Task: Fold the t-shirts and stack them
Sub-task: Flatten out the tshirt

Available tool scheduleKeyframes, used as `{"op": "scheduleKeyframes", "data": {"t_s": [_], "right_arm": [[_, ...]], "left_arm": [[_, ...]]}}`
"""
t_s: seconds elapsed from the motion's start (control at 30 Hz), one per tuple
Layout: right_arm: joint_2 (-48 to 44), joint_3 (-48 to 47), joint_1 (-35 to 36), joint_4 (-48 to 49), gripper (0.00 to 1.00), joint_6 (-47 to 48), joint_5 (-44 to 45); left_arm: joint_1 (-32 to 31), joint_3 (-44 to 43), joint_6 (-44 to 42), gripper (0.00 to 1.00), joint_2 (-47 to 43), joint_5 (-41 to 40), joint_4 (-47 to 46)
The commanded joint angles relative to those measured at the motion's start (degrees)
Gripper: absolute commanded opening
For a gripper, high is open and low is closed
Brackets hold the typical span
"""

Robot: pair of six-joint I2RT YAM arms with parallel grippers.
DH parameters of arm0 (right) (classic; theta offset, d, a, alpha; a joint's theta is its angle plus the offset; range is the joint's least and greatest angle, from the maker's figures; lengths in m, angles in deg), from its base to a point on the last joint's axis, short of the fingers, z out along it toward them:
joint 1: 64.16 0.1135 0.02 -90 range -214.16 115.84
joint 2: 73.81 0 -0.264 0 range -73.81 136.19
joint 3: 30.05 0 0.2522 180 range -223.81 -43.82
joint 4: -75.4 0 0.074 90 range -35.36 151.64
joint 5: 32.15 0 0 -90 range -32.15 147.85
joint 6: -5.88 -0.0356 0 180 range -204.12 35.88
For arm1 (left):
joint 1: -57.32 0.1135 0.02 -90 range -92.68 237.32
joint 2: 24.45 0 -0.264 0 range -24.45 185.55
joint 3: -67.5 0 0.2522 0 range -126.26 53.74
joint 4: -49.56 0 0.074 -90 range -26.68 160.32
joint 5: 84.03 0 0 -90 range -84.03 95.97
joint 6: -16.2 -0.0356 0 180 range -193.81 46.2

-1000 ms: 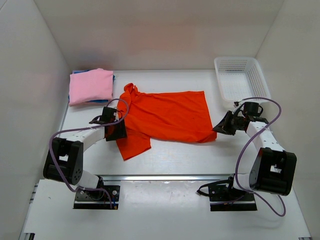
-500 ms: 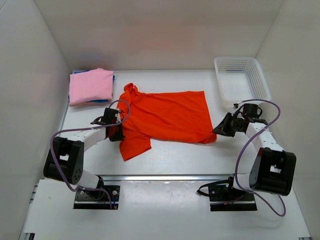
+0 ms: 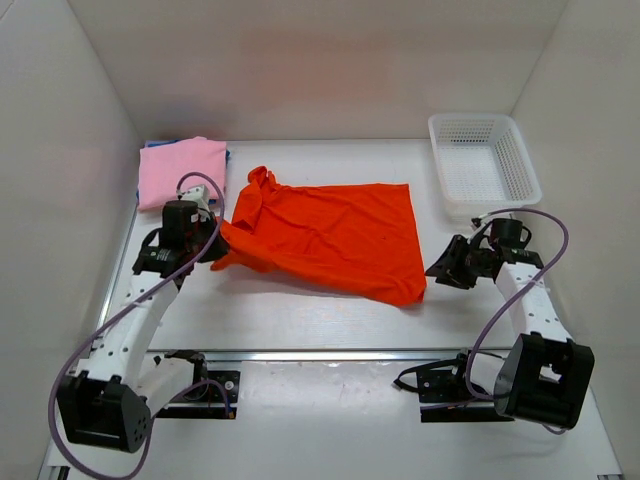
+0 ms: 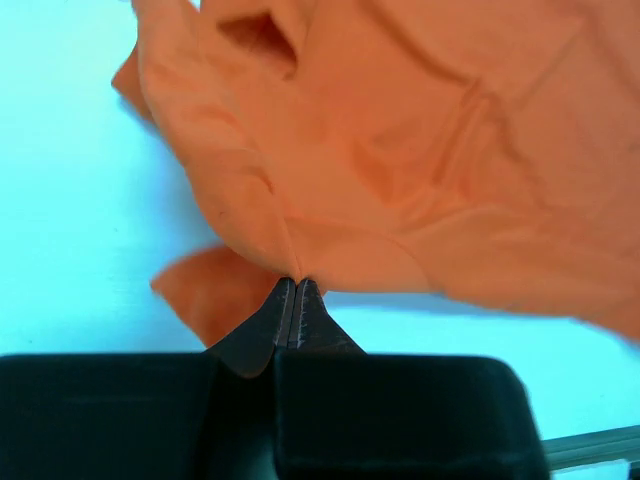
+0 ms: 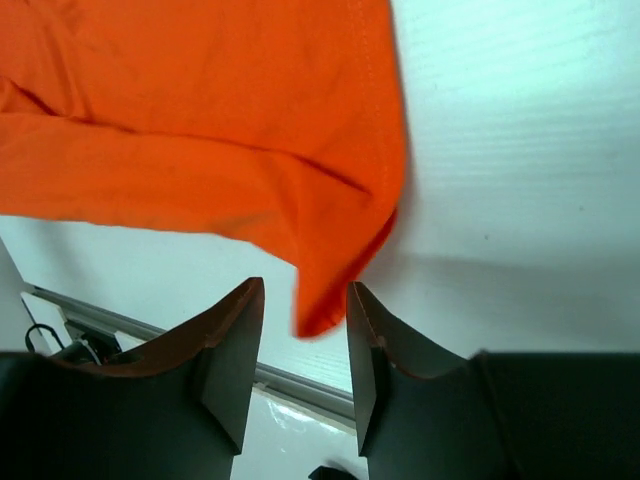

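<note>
The large orange-red t-shirt [image 3: 330, 232] lies spread across the middle of the table. My left gripper [image 3: 213, 248] is shut on its left edge near the sleeve, and the cloth [image 4: 400, 150] hangs down from the pinched tips [image 4: 297, 282]. My right gripper [image 3: 438, 270] is open just right of the shirt's lower right corner. In the right wrist view that corner [image 5: 322, 300] hangs loose between the spread fingers [image 5: 305, 285]. A folded pink t-shirt [image 3: 182, 170] rests at the back left on a blue t-shirt [image 3: 150, 144], of which only an edge shows.
A white mesh basket [image 3: 483, 160] stands at the back right, just beyond the right arm. White walls close in the table on the left, back and right. A metal rail [image 3: 330, 354] runs along the near edge by the arm bases.
My left gripper shut on the orange-red shirt's left edge and pulled it up. My right gripper opened and let go of the lower right corner, which slid left.
</note>
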Motion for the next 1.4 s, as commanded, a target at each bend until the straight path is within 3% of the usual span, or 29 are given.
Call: {"op": "scheduleKeyframes", "data": {"t_s": [0.0, 0.37, 0.6, 0.73, 0.77, 0.83, 1.0, 1.2, 1.3, 1.37], "right_arm": [[-2.23, 0.41, 0.28, -3.14, 0.37, 1.02, 2.94], [-1.19, 6.64, 6.68, 0.70, 0.25, -0.91, 4.87], [6.19, 8.32, 9.41, 8.09, 0.39, -2.23, 8.12], [12.07, 6.92, 10.38, 11.69, 0.41, -2.14, 10.67], [12.96, 5.87, 10.12, 11.26, 0.33, -1.62, 10.15], [13.33, 4.45, 10.73, 10.21, 0.00, -1.43, 9.97], [8.32, 1.56, 10.56, 7.84, 0.00, -2.14, 9.27], [6.73, -1.61, 9.06, 5.54, 0.14, -0.65, 7.16], [7.34, -1.35, 8.89, 5.55, 0.01, -0.30, 6.38], [7.52, -1.09, 9.24, 4.93, 0.00, -0.38, 6.45]], "left_arm": [[0.63, -2.18, -0.33, 0.00, -2.22, 0.68, 3.49], [0.62, 0.98, -0.76, 0.00, -3.01, 3.23, 2.87], [0.80, 0.63, -0.94, 0.00, -3.45, 3.41, 3.40], [1.33, 0.63, -2.25, 0.00, -4.51, 3.06, 4.37], [1.50, 0.89, -2.00, 0.00, -4.68, 3.06, 4.89], [1.68, 0.81, -2.96, 0.00, -4.77, 2.89, 6.03], [1.59, -0.42, -4.10, 0.00, -6.35, 1.83, 8.50], [1.85, 0.02, -4.90, 0.00, -8.02, 1.30, 10.52], [2.03, 0.54, -5.16, 0.00, -8.64, 0.86, 11.22], [1.94, 0.37, -5.42, 0.00, -8.90, 0.34, 11.48]]}}
